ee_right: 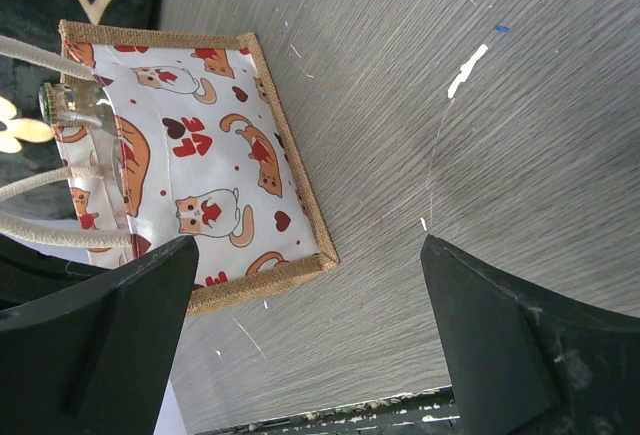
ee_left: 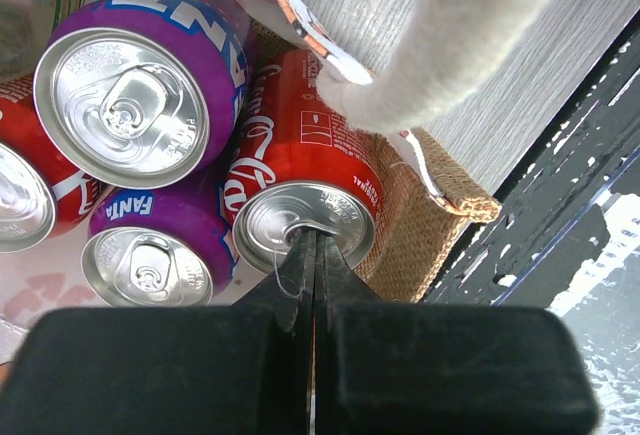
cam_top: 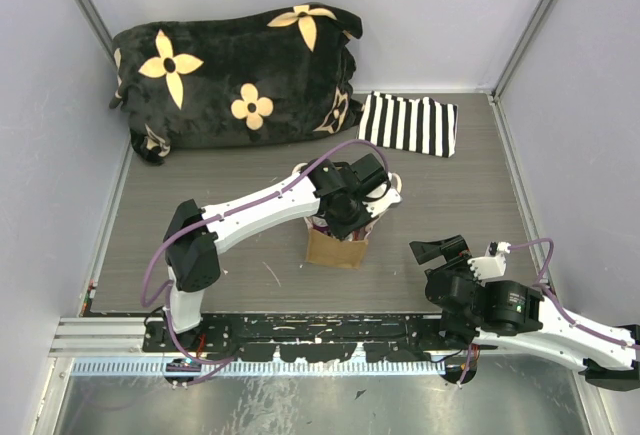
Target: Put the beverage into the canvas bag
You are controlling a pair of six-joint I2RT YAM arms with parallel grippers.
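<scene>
While the left gripper (ee_left: 312,240) hung over the canvas bag (cam_top: 335,248), the beverage (ee_left: 300,155), a red Coca-Cola can, lay inside the bag.
That gripper was closed with no gap and nothing visibly between its fingers, tips at the can's lid; the can sat beside purple Fanta cans (ee_left: 140,85), against the bag's woven wall. The right gripper (cam_top: 465,253) rested wide open and empty over the surface (cam_top: 220,195), apart from the bag.
</scene>
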